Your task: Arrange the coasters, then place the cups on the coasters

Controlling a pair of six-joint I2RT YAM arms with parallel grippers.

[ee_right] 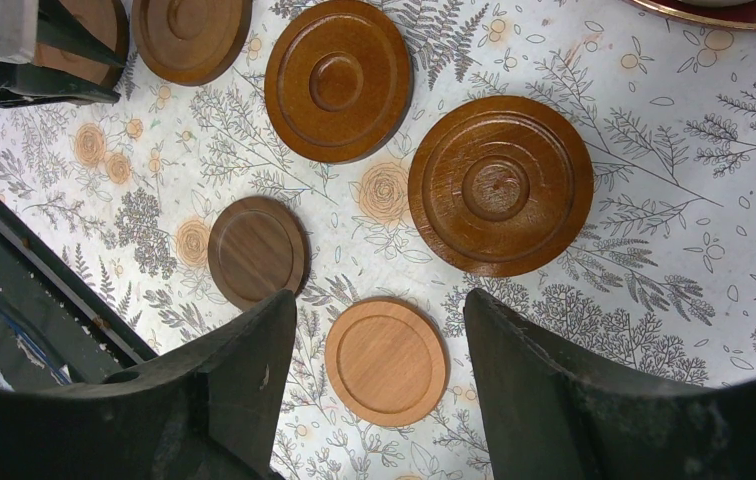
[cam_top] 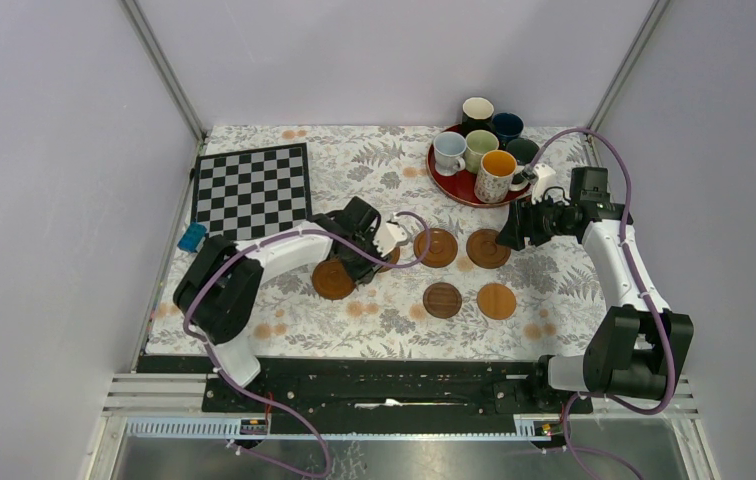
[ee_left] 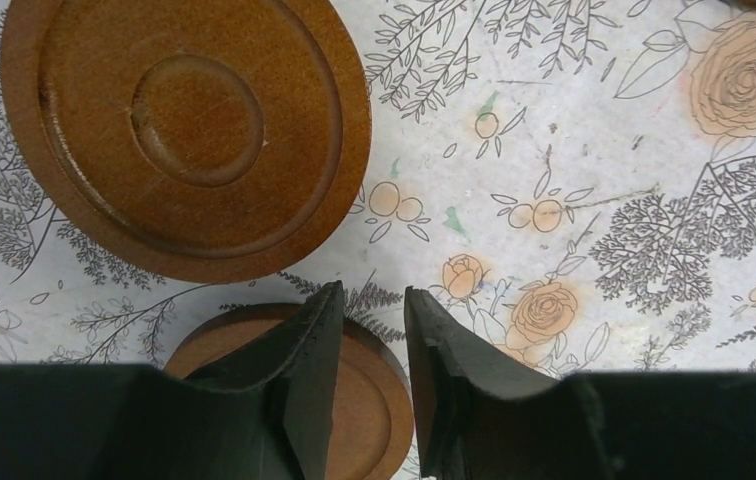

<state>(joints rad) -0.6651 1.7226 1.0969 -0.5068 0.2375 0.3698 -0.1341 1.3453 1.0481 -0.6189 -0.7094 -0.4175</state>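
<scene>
Six wooden coasters lie on the floral cloth. My left gripper [cam_top: 375, 252] [ee_left: 369, 290] is low over a small coaster [ee_left: 364, 400] [cam_top: 392, 257] and shut on its rim, one finger over the disc and the other at its outer edge. A larger dark coaster [ee_left: 184, 130] [cam_top: 333, 279] lies just beyond. My right gripper [cam_top: 510, 230] [ee_right: 379, 300] hangs open above a light coaster [ee_right: 386, 360] [cam_top: 496, 300], holding nothing. Other coasters [cam_top: 436, 247] [cam_top: 487, 248] [cam_top: 442, 299] lie between the arms. The cups [cam_top: 496, 175] stand together on the red tray [cam_top: 457, 186].
A checkerboard [cam_top: 252, 190] lies at the back left with a small blue object [cam_top: 192, 237] beside it. The right arm's purple cable arcs over the tray's right side. Enclosure walls close in the left, right and back of the table.
</scene>
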